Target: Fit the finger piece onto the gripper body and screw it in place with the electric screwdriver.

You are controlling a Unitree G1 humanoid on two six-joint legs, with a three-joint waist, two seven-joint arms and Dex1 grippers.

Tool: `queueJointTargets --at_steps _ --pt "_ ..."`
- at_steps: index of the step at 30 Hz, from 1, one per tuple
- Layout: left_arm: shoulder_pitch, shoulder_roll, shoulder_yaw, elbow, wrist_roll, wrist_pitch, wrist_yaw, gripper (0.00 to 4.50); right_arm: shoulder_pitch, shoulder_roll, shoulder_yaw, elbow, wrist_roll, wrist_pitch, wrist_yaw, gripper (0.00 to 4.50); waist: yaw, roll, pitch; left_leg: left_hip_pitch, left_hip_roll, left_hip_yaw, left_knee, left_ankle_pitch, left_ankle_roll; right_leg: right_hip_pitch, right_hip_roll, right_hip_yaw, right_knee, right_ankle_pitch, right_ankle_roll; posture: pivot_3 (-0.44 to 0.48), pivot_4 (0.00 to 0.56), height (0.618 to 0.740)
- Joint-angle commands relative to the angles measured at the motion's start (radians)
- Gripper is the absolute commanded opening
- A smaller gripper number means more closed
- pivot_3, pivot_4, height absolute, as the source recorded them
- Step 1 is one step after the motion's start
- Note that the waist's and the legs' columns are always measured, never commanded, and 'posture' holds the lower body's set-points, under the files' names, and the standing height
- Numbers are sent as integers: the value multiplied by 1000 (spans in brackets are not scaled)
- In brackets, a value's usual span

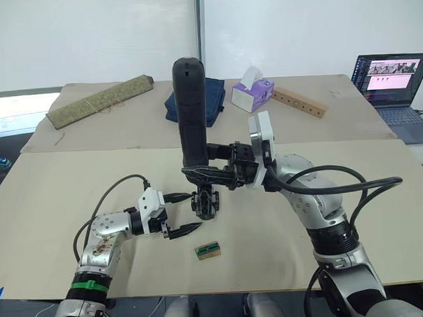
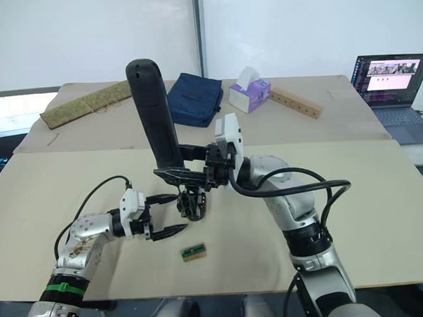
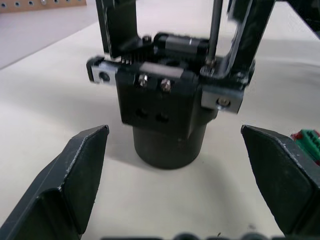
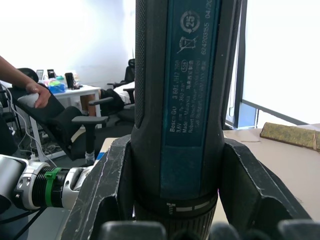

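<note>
While screwdriver [image 4: 175, 100] upright, label legible, bit on gripper body [image 3: 165, 115]

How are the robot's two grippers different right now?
The right gripper is shut on the electric screwdriver, holding it nearly upright; the left gripper is open and holds nothing. The right gripper is raised above the gripper body, while the left gripper sits low, just beside it, fingers pointing toward it. Both have two black fingers on white housings.

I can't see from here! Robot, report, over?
Right pincer shut on electric screwdriver, bit on gripper body. Left pincer open beside it. Nothing blocking.
</note>
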Motion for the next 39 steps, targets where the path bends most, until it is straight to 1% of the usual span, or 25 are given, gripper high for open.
queueJointTargets --at_steps 1,6,10,15,22,30,33,36,39 --pt "-22 6 -6 12 18 -5 16 4500 -25 4 -15 -20 4 -28 8 1931 0 0 0 0 0 0 0 0 0 0 0 0 0 0 0 0 150 740" --pt "-49 -23 -33 58 23 -5 9 4500 -25 0 -18 -20 2 -28 9 1931 0 0 0 0 0 0 0 0 0 0 0 0 0 0 0 0 150 740" --pt "-101 -46 -65 131 61 -13 18 4500 -27 -1 -17 -23 2 -27 9 1931 1 0 0 0 -1 0 0 0 0 0 0 0 0 0 0 0 150 740" --pt "-144 -69 -76 187 75 -22 17 4500 -27 0 -16 -22 -1 -30 10 1931 1 0 0 0 -1 0 0 0 -1 1 0 0 0 0 0 0 150 740" --pt "-162 -80 -82 203 65 -15 -27 4500 -27 4 -13 -22 -5 -29 7 1931 1 0 0 0 -1 0 0 0 -1 1 0 0 1 0 0 0 150 740" --pt "-164 -88 -88 209 73 -16 -40 4500 -29 5 -12 -17 -9 -30 8 1931 1 0 0 0 -1 0 0 0 -1 1 0 0 0 0 0 0 150 740" --pt "-160 -82 -104 221 97 -32 -47 3655 -29 5 -11 -15 -12 -31 8 1931 1 0 0 0 -1 0 0 0 -1 1 0 0 0 0 0 0 150 740" --pt "-158 -82 -115 234 113 -46 -52 2291 -26 7 -9 -12 -15 -34 7 1931 2 0 0 0 -1 0 0 0 -1 1 0 0 0 0 0 0 150 740" --pt "-157 -83 -122 251 129 -82 -48 2285 -22 11 -5 -9 -20 -37 6 1931 2 0 0 1 -1 0 0 0 -1 2 0 0 1 0 0 0 150 740"
